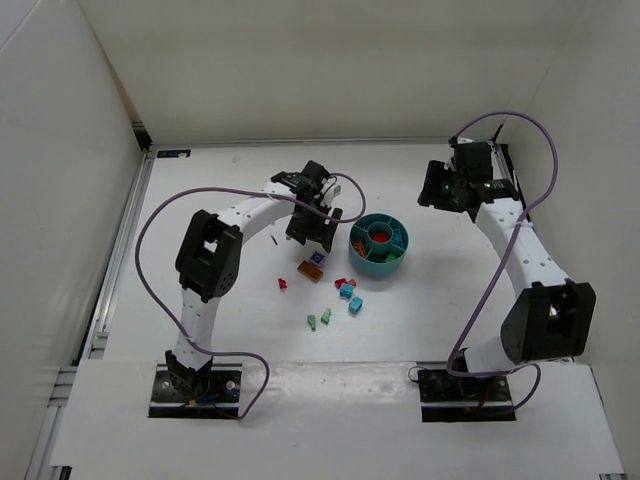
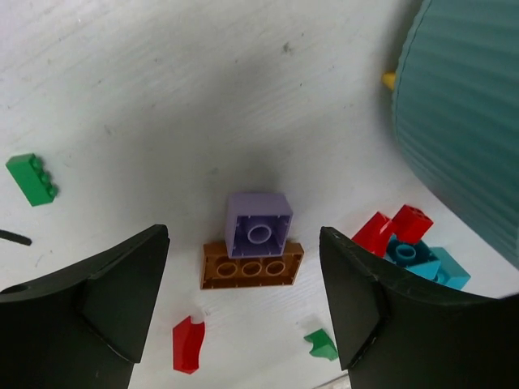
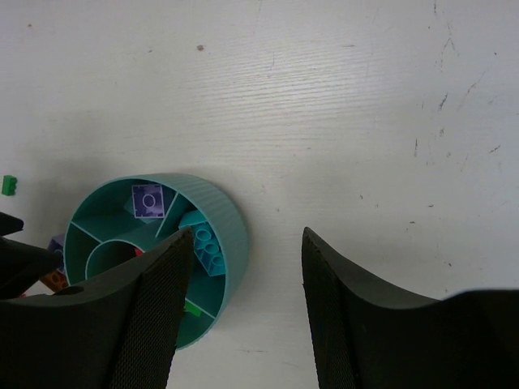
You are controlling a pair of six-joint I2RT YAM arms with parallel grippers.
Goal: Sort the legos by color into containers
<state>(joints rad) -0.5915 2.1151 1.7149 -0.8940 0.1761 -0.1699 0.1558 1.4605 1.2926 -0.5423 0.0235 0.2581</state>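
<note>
Hovering over the white tabletop (image 1: 230,330), I have my left tool spread wide and my right one partly open, both carrying nothing. The round teal ribbed plastic bowl (image 1: 380,268) stands near the middle of the surface, a little toward the right edge. Its compartments already hold a purple lego (image 3: 147,200) and teal legos (image 3: 203,241), among others. My right gripper (image 3: 247,243) hangs above the side of the bowl that faces the far right corner, jaws apart. My left gripper (image 2: 243,251) is low on the bowl's left-edge side, jaws apart. It straddles two pieces: a long orange-brown plastic brick (image 2: 251,266) and a square lilac plastic brick (image 2: 259,223), both hollow side up and touching along one edge. Red bricks (image 2: 393,229) and teal bricks (image 2: 426,261) lie just beside the bowl wall, and a green brick (image 2: 32,178) lies well apart from it.

I judge the lilac brick to be my pick. Because it touches the orange-brown one and my jaws span both, closing here could pinch the pair or drag the longer brick along, putting two colours into one compartment. A grip on the smooth side walls could also let the lilac brick twist and pop free. The bowl is near enough that a careless swing of my left fingers might shove it. If both my arms go to the bowl together, they could meet above it.
</note>
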